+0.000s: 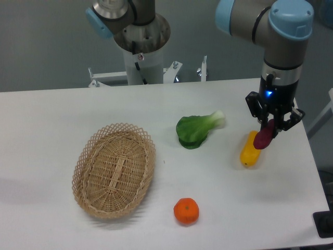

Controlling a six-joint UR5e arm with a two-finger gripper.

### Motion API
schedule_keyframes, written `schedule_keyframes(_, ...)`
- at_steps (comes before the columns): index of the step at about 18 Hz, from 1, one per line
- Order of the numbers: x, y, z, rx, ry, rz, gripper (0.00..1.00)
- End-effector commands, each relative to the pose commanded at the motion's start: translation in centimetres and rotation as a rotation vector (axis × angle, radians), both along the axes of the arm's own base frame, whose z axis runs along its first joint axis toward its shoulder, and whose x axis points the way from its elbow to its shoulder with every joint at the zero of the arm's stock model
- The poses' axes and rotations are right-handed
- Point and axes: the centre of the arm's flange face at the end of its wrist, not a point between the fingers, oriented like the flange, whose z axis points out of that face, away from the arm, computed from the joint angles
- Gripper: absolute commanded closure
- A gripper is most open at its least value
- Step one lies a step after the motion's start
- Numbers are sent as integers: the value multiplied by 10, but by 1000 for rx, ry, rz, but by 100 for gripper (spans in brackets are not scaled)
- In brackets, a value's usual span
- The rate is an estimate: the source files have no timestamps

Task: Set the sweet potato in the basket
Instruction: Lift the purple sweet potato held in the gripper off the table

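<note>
The sweet potato (264, 136) is a small dark magenta oblong, held between the fingers of my gripper (271, 126) at the right side of the table, lifted well above the surface and hanging tilted. The gripper is shut on it. The basket (114, 169) is a light tan oval wicker basket at the front left of the table, empty, far to the left of the gripper.
A yellow oblong vegetable (249, 151) lies right under and beside the held sweet potato. A green leafy vegetable (196, 129) lies mid-table between gripper and basket. An orange fruit (186, 211) sits near the front edge. The table's right edge is close to the gripper.
</note>
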Motion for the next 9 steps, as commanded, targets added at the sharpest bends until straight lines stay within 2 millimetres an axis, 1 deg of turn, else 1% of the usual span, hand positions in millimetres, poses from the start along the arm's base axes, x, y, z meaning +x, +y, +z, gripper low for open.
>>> schedule_keyframes(2,3,1,-4,-2,-8,-3,77)
schedule_keyframes(4,13,3,11,13,7,13,77)
schedule_keyframes(5,15,3,13,22,4,38,77)
schedule_keyframes(6,19,7,11,29,-7,49,77)
schedule_keyframes(7,31,20,11,39,-15,39,77)
schedule_keyframes(8,41,31,5,40,-31,39,77)
schedule_keyframes(9,48,37,3,46,-40,54,77)
